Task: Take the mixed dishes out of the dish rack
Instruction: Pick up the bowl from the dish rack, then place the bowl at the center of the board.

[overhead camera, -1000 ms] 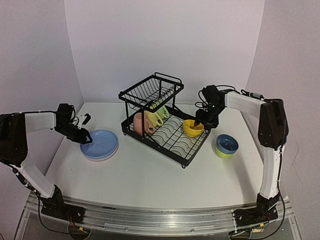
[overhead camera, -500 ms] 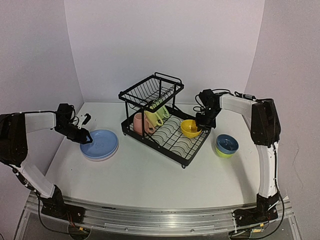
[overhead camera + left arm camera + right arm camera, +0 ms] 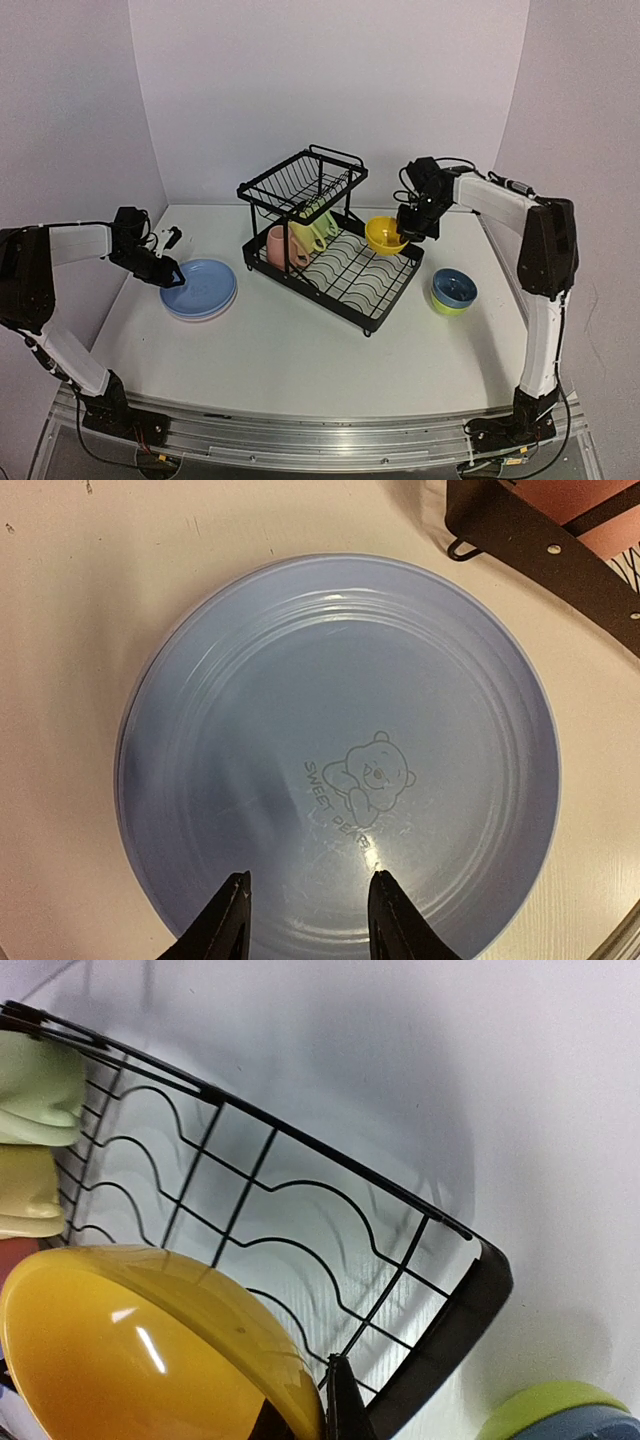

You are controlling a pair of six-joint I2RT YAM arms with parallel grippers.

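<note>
Overhead, the right gripper (image 3: 404, 236) sits clenched on the rim of the yellow bowl (image 3: 384, 234), holding it tilted in the air above the right end of the dish rack (image 3: 352, 280), just right of centre frame. Its wrist camera shows the yellow bowl (image 3: 150, 1350) filling the lower left of the frame, one dark finger (image 3: 340, 1405) pressed against its edge, with the wavy wires and black corner of the dish rack (image 3: 480, 1300) below it.

At the left end of the rack's lower tray, beneath the raised upper basket, stand a pink mug (image 3: 281, 247), a yellow mug (image 3: 303, 236) and a pale-green mug (image 3: 322, 228) in a row. To the right of the rack, a blue bowl (image 3: 454, 288) nests inside a green bowl (image 3: 448, 306) on the white table (image 3: 300, 360).

At centre left of the overhead frame, the left gripper (image 3: 172, 278) hovers over the left edge of a blue plate (image 3: 200, 287), which lies flat on a paler plate beside the rack. From the wrist, the left gripper (image 3: 305, 910) shows its jaws parted with nothing between them, the blue plate (image 3: 340, 740) and its printed bear directly underneath.
</note>
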